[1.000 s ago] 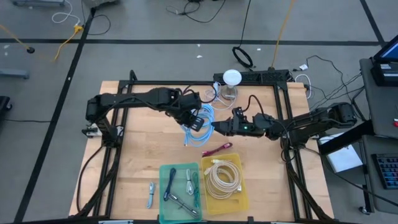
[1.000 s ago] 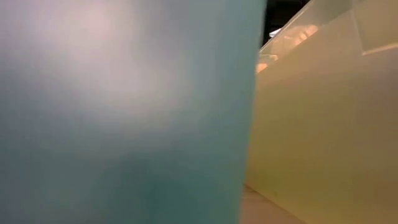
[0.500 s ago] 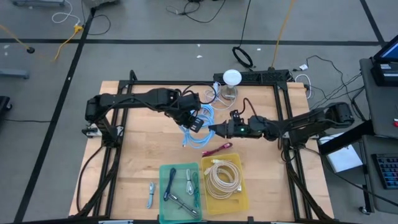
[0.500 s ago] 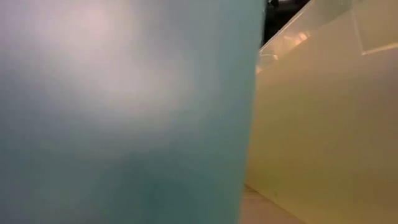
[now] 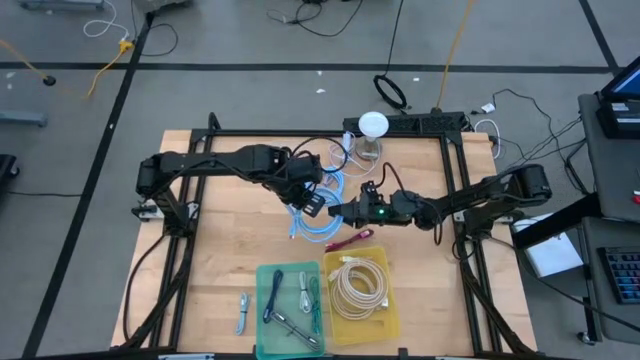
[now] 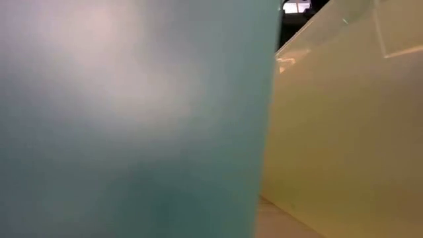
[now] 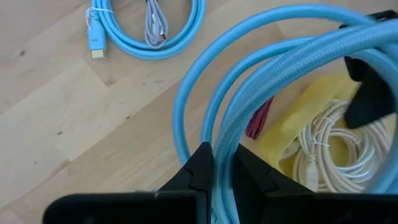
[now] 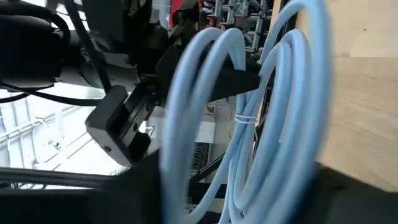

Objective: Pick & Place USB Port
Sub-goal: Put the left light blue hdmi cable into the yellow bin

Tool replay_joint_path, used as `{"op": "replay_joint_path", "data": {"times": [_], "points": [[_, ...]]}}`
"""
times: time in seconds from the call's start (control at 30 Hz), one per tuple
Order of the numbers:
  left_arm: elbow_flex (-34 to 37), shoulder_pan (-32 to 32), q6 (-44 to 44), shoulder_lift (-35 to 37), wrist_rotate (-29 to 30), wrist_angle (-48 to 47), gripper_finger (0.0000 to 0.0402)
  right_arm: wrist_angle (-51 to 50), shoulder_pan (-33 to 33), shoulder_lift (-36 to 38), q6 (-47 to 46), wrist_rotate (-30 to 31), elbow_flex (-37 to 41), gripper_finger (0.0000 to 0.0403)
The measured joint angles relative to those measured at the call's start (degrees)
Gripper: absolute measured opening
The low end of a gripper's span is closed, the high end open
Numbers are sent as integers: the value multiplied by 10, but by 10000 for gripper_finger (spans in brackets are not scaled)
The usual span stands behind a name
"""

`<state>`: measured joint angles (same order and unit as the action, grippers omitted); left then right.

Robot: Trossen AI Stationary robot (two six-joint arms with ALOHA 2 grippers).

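A coil of light blue cable hangs over the middle of the table with my left gripper shut on it. My right gripper reaches in level from the table's right. Its fingers stand open on either side of the coil's loops. A second light blue cable with a USB plug lies flat on the wood under the held coil. A red cable lies just in front of it. My left gripper pinches several strands of the coil between its two fingers, coming steeply from above. The fingers lie across the strands. The coil hangs below and beside the fingers, clear of the table. My right gripper has the coil's loops between its fingers; whether they touch, I cannot tell.
A yellow bin with a white cable and a teal bin with dark cables stand at the table's near edge; their walls fill the low view. A small grey item lies left of the teal bin. A white round object stands at the far edge.
My right gripper has gone toward the table's left edge and a little down, up to the hanging blue coil. The coil has stayed hanging from my left gripper.
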<state>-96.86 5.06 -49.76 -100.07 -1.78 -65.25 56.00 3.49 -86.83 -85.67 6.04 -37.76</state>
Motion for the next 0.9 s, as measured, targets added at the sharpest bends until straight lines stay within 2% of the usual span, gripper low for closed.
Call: {"op": "replay_joint_path", "data": {"times": [0.13, 0.23, 0.4, 0.6, 0.7, 0.77, 0.9], "points": [[0, -1, 1, 0, 12, -8, 33, 15, 0, 0, 11, -2, 0, 113], [0, 1, 8, 0, -1, -5, 38, 29, 0, 0, 27, -11, 0, 30], [0, -3, 22, 0, -17, -3, 81, 21, 0, 0, 18, -21, 0, 36], [0, -16, 40, 29, -24, 2, 89, 17, 0, 1, 28, -34, 0, 26], [0, -19, 49, 66, -25, -29, 90, 15, 0, 4, 25, -42, 0, 26], [0, -20, 48, 103, -3, -63, 90, 12, 1, 11, 24, -51, 1, 26], [0, -19, 20, 195, 76, -86, 91, 8, 11, 36, 19, -81, 1, 26]]}}
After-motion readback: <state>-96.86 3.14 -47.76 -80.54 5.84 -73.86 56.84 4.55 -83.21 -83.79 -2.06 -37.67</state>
